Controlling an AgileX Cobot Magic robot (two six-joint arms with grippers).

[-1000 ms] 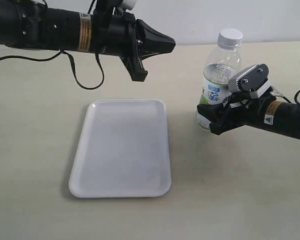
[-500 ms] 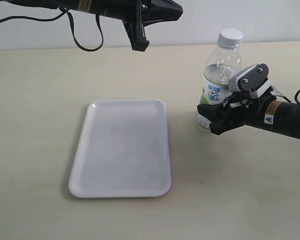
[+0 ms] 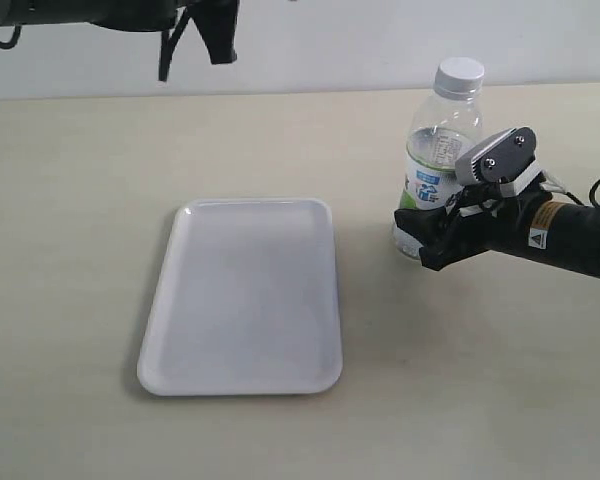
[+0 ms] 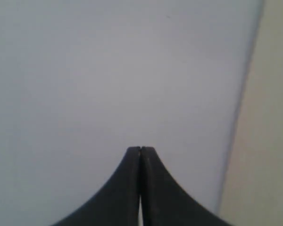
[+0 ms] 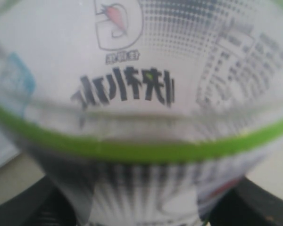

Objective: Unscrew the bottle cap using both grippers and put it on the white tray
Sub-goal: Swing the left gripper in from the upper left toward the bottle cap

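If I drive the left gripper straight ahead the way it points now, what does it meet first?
The left gripper, shut, faces only a plain pale surface, probably the back wall. How far off it is I cannot tell. The bottle is not in its wrist view.

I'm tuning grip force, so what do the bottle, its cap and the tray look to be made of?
The bottle: thin clear plastic, glossy; the background shows through above the printed label.
The bottle cap: opaque white plastic, likely rigid, with an even, dull surface.
The white tray: smooth white plastic or perhaps melamine, slightly glossy, with a soft sheen along its raised rim; the pictures don't settle which.
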